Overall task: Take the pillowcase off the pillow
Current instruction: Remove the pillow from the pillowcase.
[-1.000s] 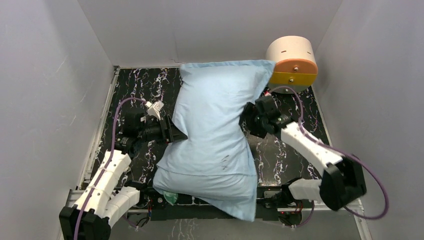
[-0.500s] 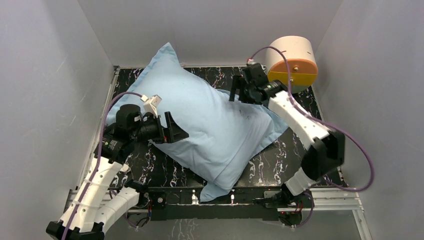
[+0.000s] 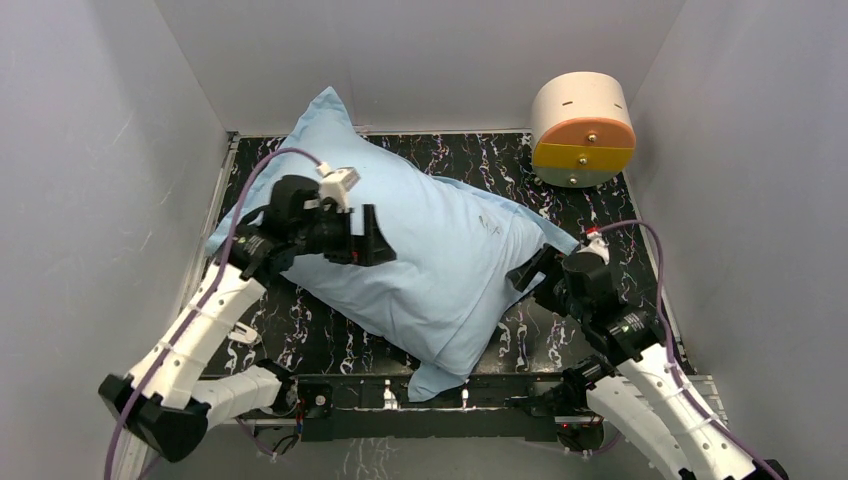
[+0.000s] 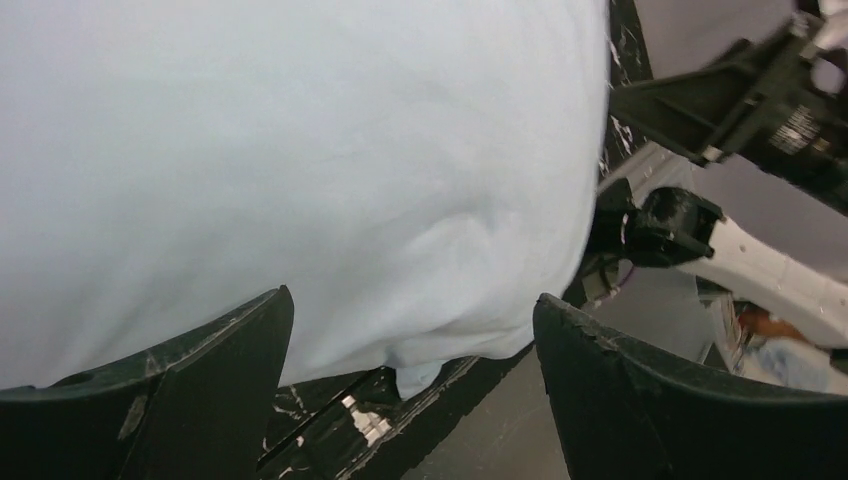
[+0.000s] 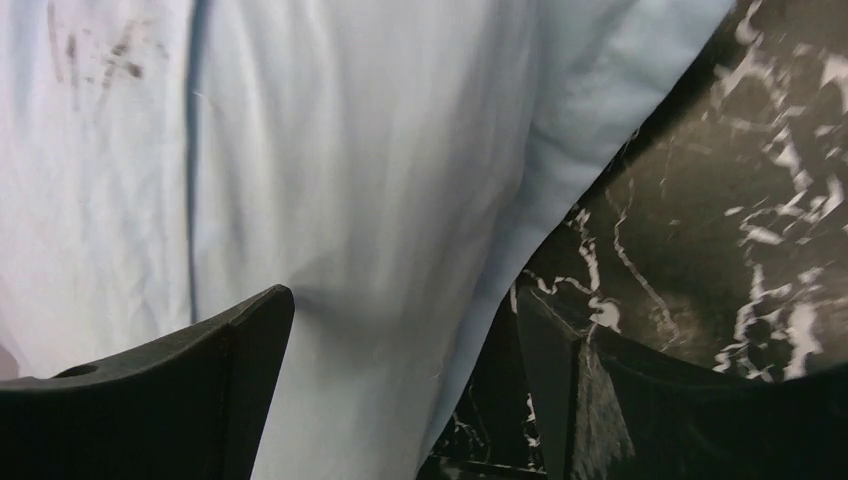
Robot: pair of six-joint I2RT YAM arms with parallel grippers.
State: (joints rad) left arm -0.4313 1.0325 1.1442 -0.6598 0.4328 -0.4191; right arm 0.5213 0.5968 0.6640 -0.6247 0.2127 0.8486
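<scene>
Pillowcase (image 3: 440, 260), dropped from between the tools, now lies diagonally on the worktop (image 3: 600, 210), pillow still enclosed. Left tool (image 3: 376, 240) is released above it; right tool (image 3: 528, 272), released, has been withdrawn to its near-right edge. Removal is judged unstarted.

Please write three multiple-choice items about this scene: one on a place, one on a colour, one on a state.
1. Where does the drum stand?
A. near left corner
B. far right corner
C. near edge, middle

2. What colour is the pillowcase?
A. light blue
B. red
C. black

3. How is the left gripper?
A. shut on fabric
B. open
C. out of view

Answers:
1. B, it stands at the back on the right.
2. A, it is light blue in every view.
3. B, its fingers stand wide apart.
</scene>
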